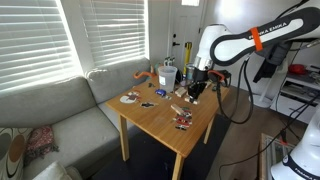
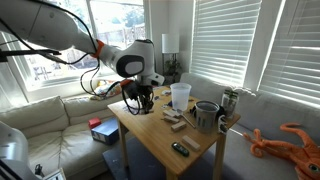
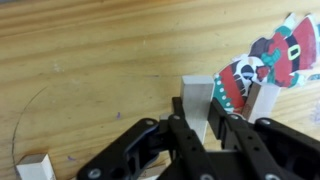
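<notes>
small block (image 3: 35, 167): at the far left of my wrist view, standing alone on the table (image 3: 100, 50), well apart from my grip.
table: pale wood grain, with a faint curved line across its left half in the wrist view; in an exterior view it stands just beside a grey couch (image 1: 60, 125).
wooden block (image 3: 197, 95): upright near the middle of the wrist view, its lower part between my tips; I cannot tell whether its base touches the table.
fingers (image 3: 207, 128): drawn together, pinching the wooden block from both sides; in an exterior view the fingers (image 2: 140, 100) point straight down, low over the table.
Santa cut-out (image 3: 270, 55): just right of the wooden block, resting against a second block (image 3: 262, 100).
clear cup (image 2: 180, 95): right of my fingers in an exterior view, standing on the table, near but apart.
</notes>
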{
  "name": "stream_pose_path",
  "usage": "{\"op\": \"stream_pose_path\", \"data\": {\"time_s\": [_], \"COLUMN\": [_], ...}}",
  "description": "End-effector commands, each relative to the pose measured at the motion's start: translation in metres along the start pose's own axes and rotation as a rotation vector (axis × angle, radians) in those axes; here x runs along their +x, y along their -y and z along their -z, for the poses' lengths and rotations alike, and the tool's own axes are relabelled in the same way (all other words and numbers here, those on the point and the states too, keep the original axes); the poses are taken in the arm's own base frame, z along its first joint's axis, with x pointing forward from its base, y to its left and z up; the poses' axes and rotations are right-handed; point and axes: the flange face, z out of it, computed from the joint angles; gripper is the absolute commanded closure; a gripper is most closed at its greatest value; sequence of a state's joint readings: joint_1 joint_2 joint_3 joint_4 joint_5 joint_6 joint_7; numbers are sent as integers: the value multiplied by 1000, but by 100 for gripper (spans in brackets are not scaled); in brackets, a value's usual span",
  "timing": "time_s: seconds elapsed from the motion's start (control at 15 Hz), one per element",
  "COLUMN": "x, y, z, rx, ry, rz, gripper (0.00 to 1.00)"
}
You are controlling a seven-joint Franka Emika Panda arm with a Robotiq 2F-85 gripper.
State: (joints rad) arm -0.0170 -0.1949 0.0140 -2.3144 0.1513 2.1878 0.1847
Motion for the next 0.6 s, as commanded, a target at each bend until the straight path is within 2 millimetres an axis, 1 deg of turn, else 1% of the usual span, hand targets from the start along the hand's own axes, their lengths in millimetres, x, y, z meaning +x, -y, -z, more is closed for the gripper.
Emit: {"op": "stream_pose_path", "data": {"time_s": [0.0, 0.2, 0.53], "x": [13, 17, 21], "y": [16, 22, 30], "z": [-12, -23, -22], "rx": [-26, -34, -39], "ry": [11, 22, 25], "rz": [-61, -88, -115], "gripper": [93, 93, 93]}}
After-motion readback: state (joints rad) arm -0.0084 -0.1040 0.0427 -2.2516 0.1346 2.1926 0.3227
